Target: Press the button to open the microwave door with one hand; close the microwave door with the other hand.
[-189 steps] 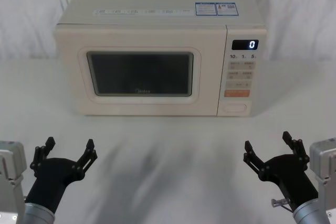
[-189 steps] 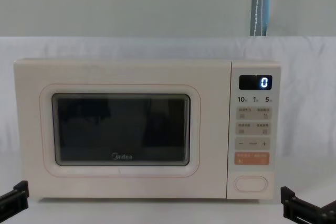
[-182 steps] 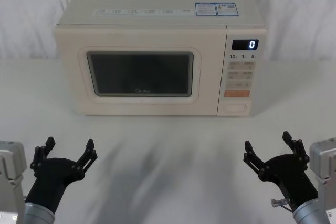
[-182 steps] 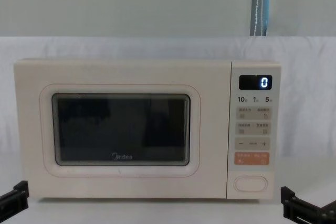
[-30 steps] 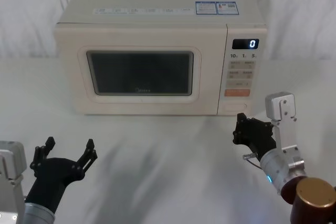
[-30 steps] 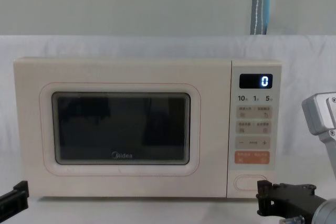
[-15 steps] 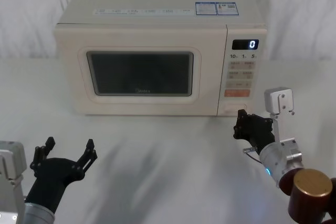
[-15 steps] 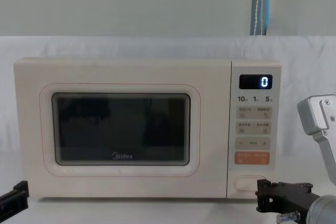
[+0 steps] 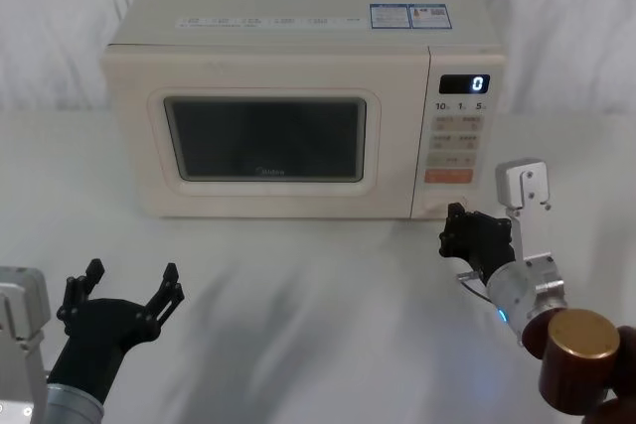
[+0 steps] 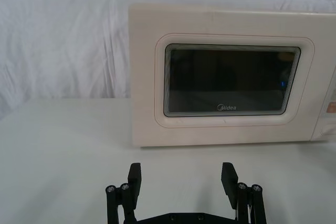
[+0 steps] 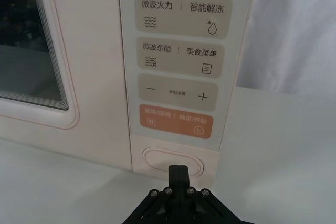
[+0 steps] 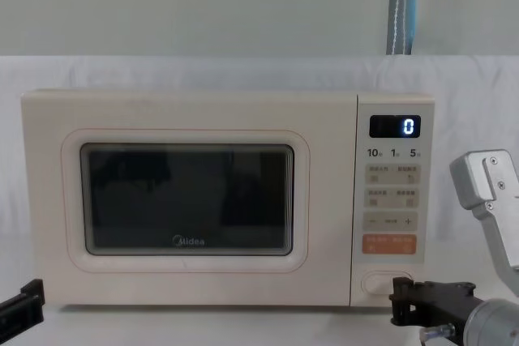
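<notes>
Microwave [image 9: 298,86]: set on white table, door [image 9: 268,136] flush shut, facing robot.
Button [image 11: 172,161]: oval, long axis horizontal, bottom of control panel.
Right gripper [image 11: 178,171]: fingers pressed together, tip just before button.
Left gripper [image 9: 127,285]: fingers spread, parked near-left.

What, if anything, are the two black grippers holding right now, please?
Nothing: the left gripper is open and idle; the right gripper, shut, points at the oval cream button.
</notes>
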